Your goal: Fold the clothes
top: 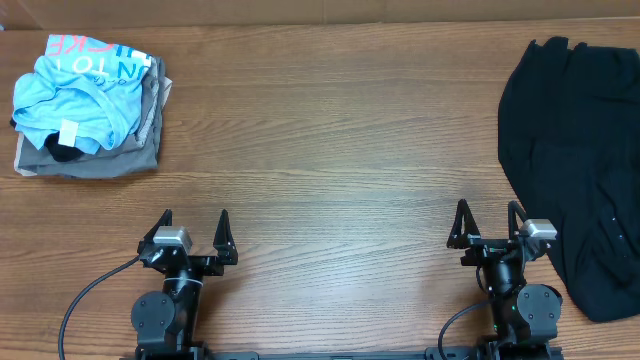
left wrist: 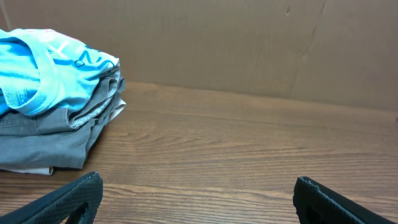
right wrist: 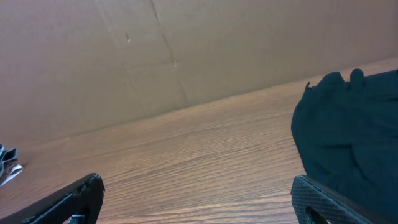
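The light blue T-shirt with white and coral lettering lies folded on top of a folded grey garment at the far left of the table. A small white tag shows at its neck. The shirt also shows in the left wrist view, upper left. My left gripper is open and empty near the front edge, well short of the pile. My right gripper is open and empty near the front edge, just left of a black garment.
The black garment lies crumpled and spread along the right edge of the table, and also shows in the right wrist view. A cardboard wall stands behind the table. Bare wooden tabletop lies between the two piles.
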